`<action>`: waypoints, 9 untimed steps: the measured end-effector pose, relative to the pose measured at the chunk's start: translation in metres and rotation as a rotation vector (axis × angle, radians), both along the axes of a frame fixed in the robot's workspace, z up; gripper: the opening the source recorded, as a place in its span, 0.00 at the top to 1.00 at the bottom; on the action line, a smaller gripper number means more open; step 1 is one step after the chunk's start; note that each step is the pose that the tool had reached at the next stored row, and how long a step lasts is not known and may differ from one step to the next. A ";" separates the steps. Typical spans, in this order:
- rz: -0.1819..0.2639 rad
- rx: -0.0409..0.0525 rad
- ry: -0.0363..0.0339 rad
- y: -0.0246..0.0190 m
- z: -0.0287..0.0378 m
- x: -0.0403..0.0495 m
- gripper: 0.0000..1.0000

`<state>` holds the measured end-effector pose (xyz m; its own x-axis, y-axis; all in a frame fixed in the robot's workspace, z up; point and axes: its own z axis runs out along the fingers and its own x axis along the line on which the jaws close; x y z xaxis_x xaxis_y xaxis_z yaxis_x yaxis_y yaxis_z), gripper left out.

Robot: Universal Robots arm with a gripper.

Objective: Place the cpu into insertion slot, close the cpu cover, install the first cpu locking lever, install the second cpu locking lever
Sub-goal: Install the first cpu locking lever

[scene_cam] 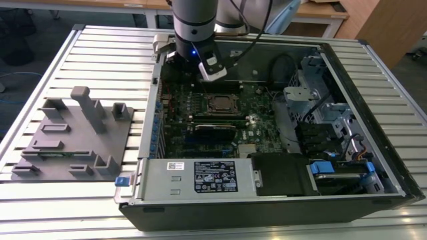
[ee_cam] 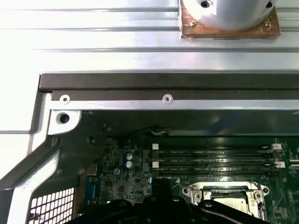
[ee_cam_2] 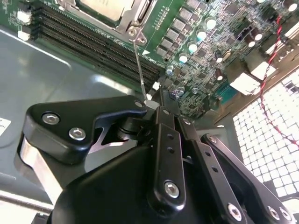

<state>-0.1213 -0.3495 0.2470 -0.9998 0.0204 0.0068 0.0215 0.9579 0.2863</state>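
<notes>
While beside one seated cpu, fingers shut beside one thin locking lever.

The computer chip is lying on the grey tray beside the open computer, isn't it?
No. The chip is not on the grey tray; it sits in the square socket inside the open computer, as the exterior view shows. The tray does lie beside the computer.

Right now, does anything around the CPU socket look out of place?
Yes: one thin locking lever stands up from a corner of the insertion slot, unlatched rather than lying flat. Its tip is beside the shut pincer.
</notes>
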 end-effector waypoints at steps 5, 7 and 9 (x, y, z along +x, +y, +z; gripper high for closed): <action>0.000 0.0218 0.0000 -0.0002 0.0000 0.0000 0.90; 0.000 0.0219 0.0000 -0.0002 0.0000 0.0000 0.90; 0.000 0.0219 0.0000 -0.0003 -0.0002 0.0000 0.90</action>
<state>-0.1213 -0.3498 0.2468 -0.9998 0.0203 0.0072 0.0215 0.9514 0.3072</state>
